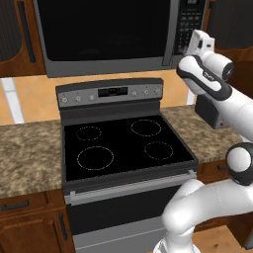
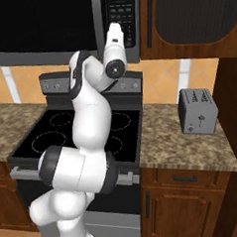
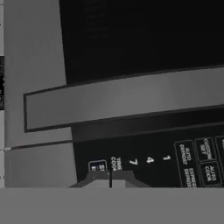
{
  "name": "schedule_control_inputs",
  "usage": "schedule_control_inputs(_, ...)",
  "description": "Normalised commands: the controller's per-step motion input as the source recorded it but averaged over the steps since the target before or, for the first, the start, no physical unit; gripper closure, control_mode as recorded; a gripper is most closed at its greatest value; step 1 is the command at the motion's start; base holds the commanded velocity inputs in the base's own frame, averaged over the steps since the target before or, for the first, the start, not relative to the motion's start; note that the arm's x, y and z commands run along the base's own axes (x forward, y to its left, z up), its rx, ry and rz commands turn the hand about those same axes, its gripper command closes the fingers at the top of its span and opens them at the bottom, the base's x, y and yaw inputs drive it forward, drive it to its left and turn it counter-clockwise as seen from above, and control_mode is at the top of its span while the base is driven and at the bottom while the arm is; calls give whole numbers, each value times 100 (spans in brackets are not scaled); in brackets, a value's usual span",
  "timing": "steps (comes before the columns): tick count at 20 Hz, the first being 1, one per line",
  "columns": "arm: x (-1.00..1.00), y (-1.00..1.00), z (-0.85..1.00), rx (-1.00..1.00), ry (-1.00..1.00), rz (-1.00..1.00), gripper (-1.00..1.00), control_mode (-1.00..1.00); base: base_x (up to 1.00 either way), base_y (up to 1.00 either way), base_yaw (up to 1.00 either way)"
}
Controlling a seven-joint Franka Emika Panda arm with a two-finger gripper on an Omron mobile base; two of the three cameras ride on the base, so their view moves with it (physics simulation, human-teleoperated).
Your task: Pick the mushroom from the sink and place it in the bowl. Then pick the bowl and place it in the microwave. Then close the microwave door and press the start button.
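Black microwave (image 1: pixel 108 34) keypad, gripper (image 3: pixel 110 178) closed.

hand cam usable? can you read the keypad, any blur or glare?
Hand view: soft and rolled sideways, digits on the microwave keypad readable, small labels blurry; gripper shut near the bottom. Both base views: flat even render light, no glare on the microwave door.

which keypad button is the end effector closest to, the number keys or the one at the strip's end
The outlined button at the strip's end, just beyond the shut end effector in the hand view. Numbers 7, 4 and 1 run further along the microwave keypad.
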Motion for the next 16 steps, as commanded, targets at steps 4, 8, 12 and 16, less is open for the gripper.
schedule_control_inputs(4,51,-1,-8,9,0,1,100,-100,0,0,0)
schedule_control_inputs(8,46,-3,-17,5,0,4,100,-100,0,0,0)
schedule_control_inputs(12,11,-19,-12,3,0,6,100,-100,0,0,0)
schedule_control_inputs(16,3,-17,-14,2,-2,6,100,-100,0,0,0)
